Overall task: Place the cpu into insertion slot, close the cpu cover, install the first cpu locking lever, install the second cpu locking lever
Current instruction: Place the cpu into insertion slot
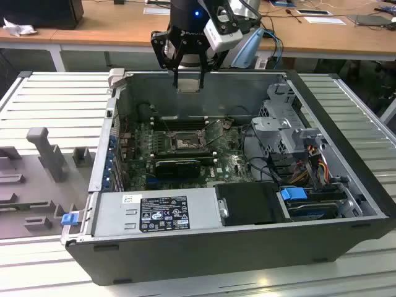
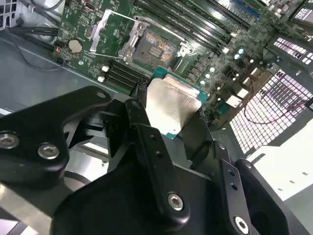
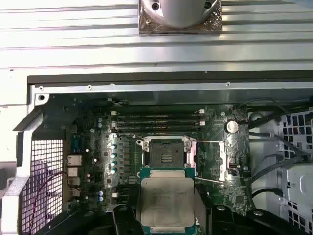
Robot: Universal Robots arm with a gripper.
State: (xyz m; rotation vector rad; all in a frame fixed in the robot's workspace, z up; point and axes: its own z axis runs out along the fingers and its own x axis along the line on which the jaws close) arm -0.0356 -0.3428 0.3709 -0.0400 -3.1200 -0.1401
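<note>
1. A ribbed silver metal desk point(image 1: 55, 93) carries the work. In the exterior view its slats show at 9 o'clock and at 3 o'clock of the machine standing on it.
2. A dark grey computer case point(image 1: 247, 253) lies on its side in the middle of the desk, with its open side facing up.
3. A green motherboard point(image 1: 232, 164) lies flat on the floor of the case, at about 10 o'clock from the case's centre in the exterior view.
4. The black two-fingered gripper point(image 1: 188, 77) hangs at 12 o'clock of the motherboard in the exterior view, level with the rim of the case's far wall. It is clenched on the cpu. In the second wrist view its fingers point(image 2: 146, 137) press against opposite edges of the chip.
5. The cpu cover, a thin dull-grey metal frame plate point(image 2: 132, 39) with a square cut-out, is swung open. It stands off on its hinged edge just beside the socket.
6. The insertion slot, a square black-rimmed socket point(image 3: 167, 156), lies uncovered with its dark pin field bare. In the exterior view it sits at 6 o'clock of the gripper, well apart from it.
7. The cpu, a small flat square chip point(image 3: 166, 200) with a pale silvery top and a green edge, sits between the gripper's fingers. It is held up off the board, apart from the slot.
</note>
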